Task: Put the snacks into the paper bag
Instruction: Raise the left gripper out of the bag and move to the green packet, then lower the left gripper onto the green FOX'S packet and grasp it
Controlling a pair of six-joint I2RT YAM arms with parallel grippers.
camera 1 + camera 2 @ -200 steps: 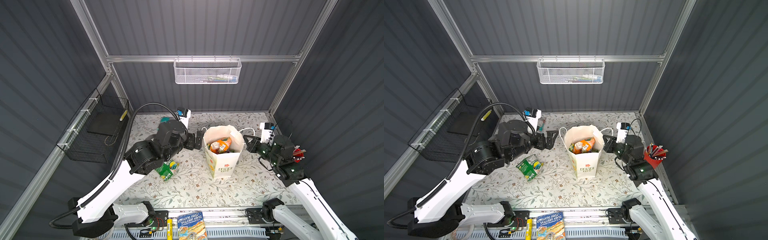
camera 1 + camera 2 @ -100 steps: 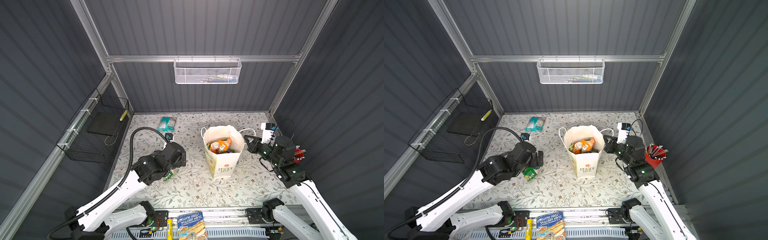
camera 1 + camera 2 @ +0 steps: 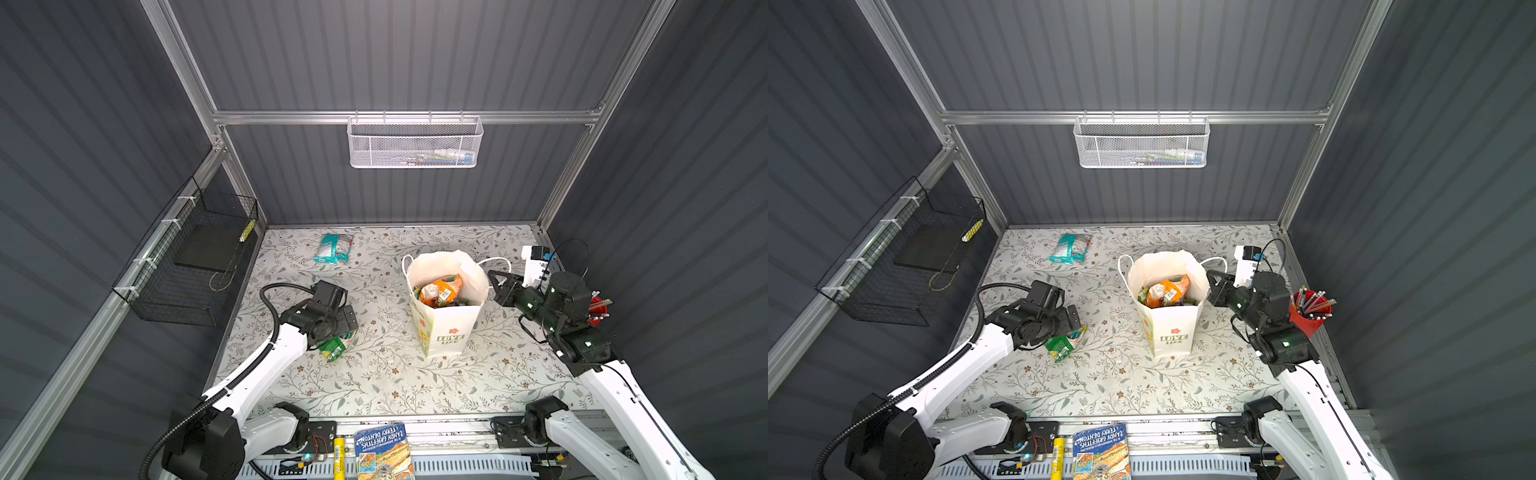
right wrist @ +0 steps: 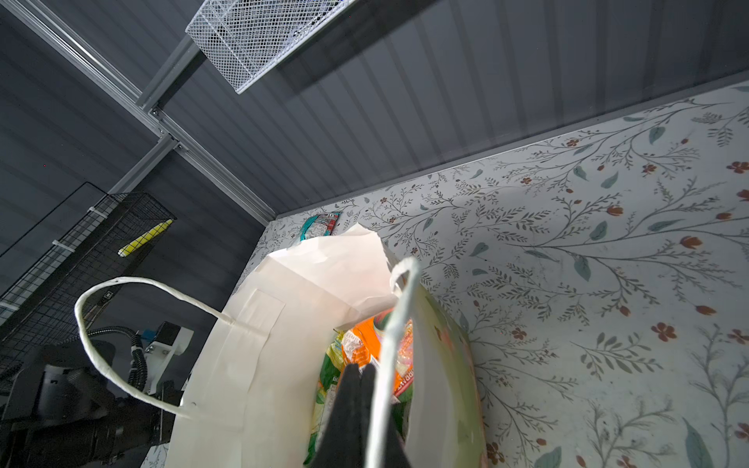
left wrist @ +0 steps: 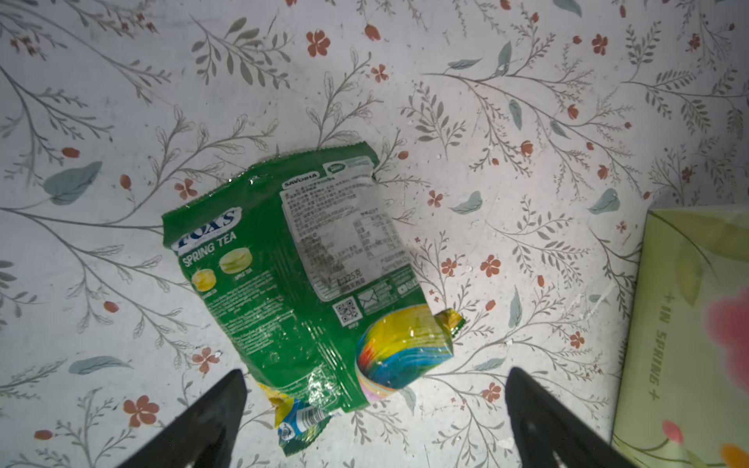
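A green FOX'S snack packet (image 5: 300,259) lies flat on the floral table, left of the paper bag (image 3: 446,332) (image 3: 1169,332). My left gripper (image 5: 375,375) (image 3: 347,320) hovers open just above the packet, one finger on each side of its lower end. The white bag stands upright and holds several snacks, an orange one (image 3: 440,289) (image 4: 364,340) on top. My right gripper (image 4: 358,370) (image 3: 496,286) is shut at the bag's right rim, beside a cord handle (image 4: 389,344), nothing visibly between its fingers. A teal-white snack (image 3: 333,248) (image 3: 1070,248) lies near the back wall.
A red cup of pens (image 3: 598,307) (image 3: 1308,316) stands behind my right arm. A blue book (image 3: 382,451) lies on the front rail. A black wire basket (image 3: 195,266) hangs on the left wall. On the back wall hangs a white mesh basket (image 3: 415,143).
My left arm has swung from the bag's left rim down and leftwards to above the green packet, staying open. The right arm has not moved.
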